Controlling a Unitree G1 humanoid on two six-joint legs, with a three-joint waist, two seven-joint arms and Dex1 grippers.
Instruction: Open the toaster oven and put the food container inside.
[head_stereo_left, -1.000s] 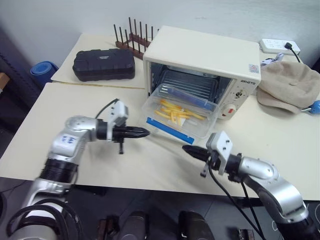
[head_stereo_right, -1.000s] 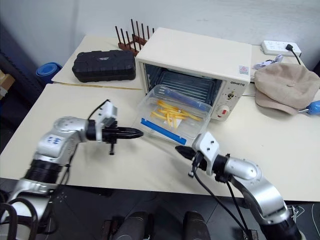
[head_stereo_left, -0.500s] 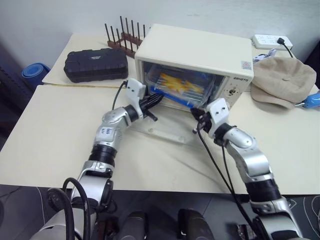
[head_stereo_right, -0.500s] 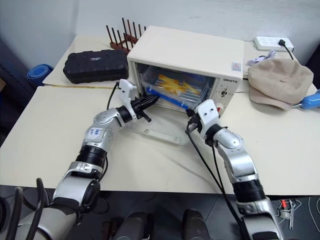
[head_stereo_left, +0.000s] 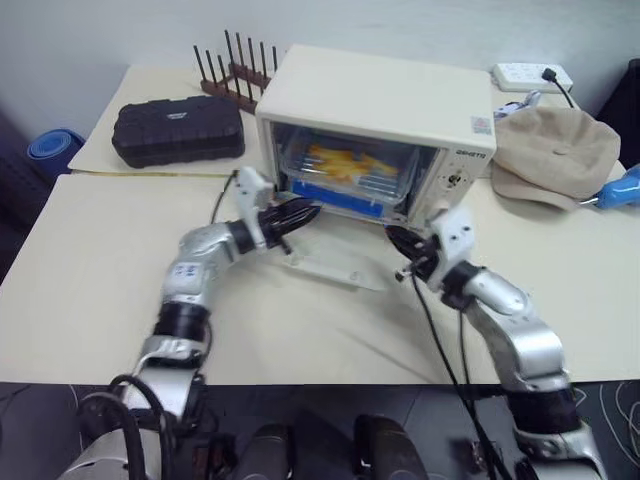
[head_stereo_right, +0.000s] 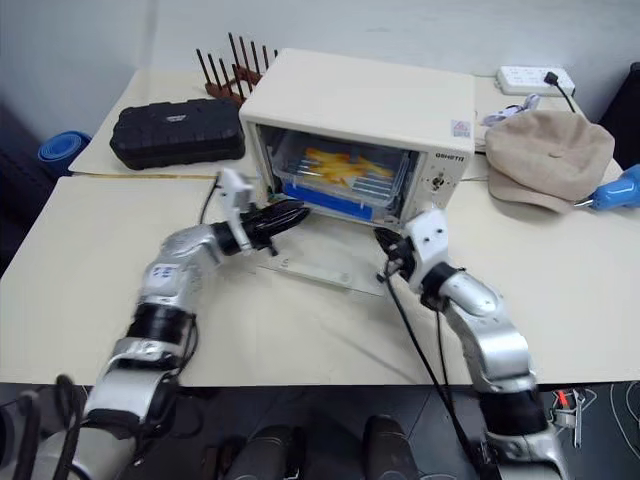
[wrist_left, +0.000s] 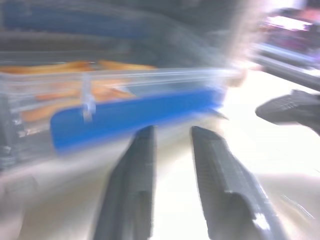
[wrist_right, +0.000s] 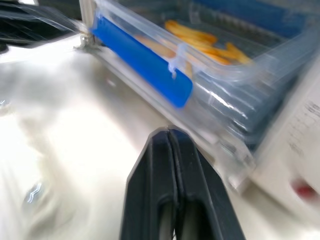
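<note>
The cream-white toaster oven (head_stereo_left: 380, 95) stands at the back of the table with its glass door (head_stereo_left: 330, 262) folded down flat. Inside, on the wire rack, sits the clear food container (head_stereo_left: 345, 170) with yellow strips in it and its blue clip (wrist_left: 130, 112) facing out. My left gripper (head_stereo_left: 305, 212) hovers over the door's left end, just in front of the container. It is open, with a small empty gap between its fingers (wrist_left: 132, 175). My right gripper (head_stereo_left: 395, 238) is shut and empty near the door's right end, below the control panel, its tips (wrist_right: 169, 132) short of the container (wrist_right: 200, 55).
A black hard case (head_stereo_left: 178, 130) and a wooden peg rack (head_stereo_left: 235, 72) lie left of the oven. A beige cap (head_stereo_left: 555, 150), a white power strip (head_stereo_left: 530, 75) and a blue object (head_stereo_left: 622, 187) are on its right.
The container went from the lowered door into the oven. Both grippers have since drawn back a little from its front edge, and the left one has opened.
</note>
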